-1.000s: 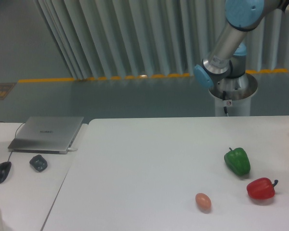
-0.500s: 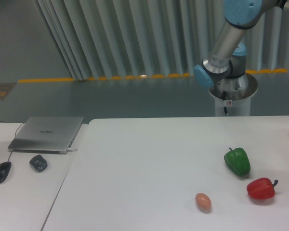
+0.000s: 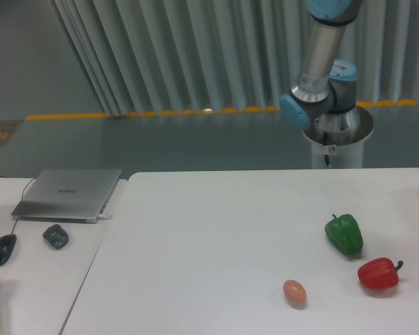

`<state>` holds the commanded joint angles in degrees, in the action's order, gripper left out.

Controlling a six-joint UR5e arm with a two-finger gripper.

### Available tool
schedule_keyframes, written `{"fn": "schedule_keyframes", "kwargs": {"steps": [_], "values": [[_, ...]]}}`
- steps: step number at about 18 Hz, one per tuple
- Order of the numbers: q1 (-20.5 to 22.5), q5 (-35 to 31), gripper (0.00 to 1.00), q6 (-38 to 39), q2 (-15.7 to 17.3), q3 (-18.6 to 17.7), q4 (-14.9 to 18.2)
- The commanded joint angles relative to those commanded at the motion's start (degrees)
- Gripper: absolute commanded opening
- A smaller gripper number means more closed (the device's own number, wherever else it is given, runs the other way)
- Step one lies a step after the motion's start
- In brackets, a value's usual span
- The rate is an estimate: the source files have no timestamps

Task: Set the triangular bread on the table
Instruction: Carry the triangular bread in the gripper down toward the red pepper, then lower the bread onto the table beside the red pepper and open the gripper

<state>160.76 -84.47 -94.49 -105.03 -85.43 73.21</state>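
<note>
Here the table (image 3: 216, 230) shows neither triangular bread nor gripper

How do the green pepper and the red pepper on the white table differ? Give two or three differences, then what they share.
The green pepper is green and the red pepper is red. The green one looks slightly larger. It lies farther from the camera, the red one nearer and to its right. Both rest on the table, apart, each showing a dark stem.
</note>
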Motion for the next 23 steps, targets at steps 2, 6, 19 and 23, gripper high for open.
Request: {"fn": "schedule_keyframes", "kwargs": {"steps": [2, 6, 19, 23], "values": [[-3.5, 0.0, 0.21, 3.9, 0.1, 0.0, -0.1], [-11.4, -0.2, 0.21, 14.1, 0.0, -0.1, -0.6], [-22.9, -10.3, 0.23, 19.6, -4.7, 0.4, -0.6], [-23.0, -9.9, 0.37, 19.5, -4.7, 0.4, -0.6]]}}
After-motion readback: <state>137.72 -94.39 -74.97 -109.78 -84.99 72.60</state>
